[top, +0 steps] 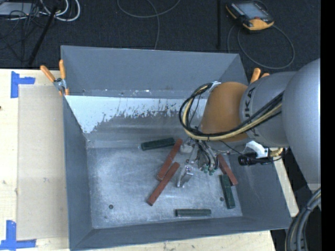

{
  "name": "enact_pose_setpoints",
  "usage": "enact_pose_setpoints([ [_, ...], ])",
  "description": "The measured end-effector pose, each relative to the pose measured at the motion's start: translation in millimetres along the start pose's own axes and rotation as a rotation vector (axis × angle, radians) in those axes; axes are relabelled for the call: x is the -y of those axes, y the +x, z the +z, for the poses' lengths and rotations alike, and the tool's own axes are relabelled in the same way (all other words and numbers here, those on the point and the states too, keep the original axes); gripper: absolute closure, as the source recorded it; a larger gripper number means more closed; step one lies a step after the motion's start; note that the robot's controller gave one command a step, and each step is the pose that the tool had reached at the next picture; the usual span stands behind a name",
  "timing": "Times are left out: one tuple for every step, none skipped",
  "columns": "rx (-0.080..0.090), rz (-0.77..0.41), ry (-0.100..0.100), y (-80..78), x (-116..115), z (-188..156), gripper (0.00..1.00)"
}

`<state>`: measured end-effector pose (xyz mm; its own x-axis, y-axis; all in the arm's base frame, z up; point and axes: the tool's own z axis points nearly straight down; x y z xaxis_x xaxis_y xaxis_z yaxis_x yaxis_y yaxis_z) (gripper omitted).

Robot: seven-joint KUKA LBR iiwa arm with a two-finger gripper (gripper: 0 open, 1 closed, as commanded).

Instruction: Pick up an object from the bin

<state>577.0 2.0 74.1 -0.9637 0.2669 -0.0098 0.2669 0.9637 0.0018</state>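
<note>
Here's the grey metal bin (104, 192), floor scuffed pale in the middle, and the big silver arm (303, 109) is leaning in from the right, its orange cover (222, 114) hanging over the bin's right half with black and yellow cables (188, 114) looped round it. On the floor I count six bars in all, three red-brown and three dark green. The long red-brown bar (161, 186) lies on a diagonal in the middle of the bin, and the upper red-brown bar (169, 160) runs nearly parallel, just above it and touching or very nearly so. The right red-brown bar (228, 170) sits tilted on the far side of the wrist. For the greens, the back green bar (158, 144) lies near the rear wall, the front green bar (192, 212) lies flat close to the near wall, and the right green bar (228, 193) lies roughly front-to-back below the right red-brown one. The gripper (183, 178) is down low in the middle, just beside the upper end of the long red-brown bar. Whether it's open or closed, I can't tell from up here.
</note>
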Motion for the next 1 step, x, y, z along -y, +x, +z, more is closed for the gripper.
enact_pose_setpoints([
  [0.002, -0.135, -0.003, 10.3, -87.1, -1.6, 1.0],
])
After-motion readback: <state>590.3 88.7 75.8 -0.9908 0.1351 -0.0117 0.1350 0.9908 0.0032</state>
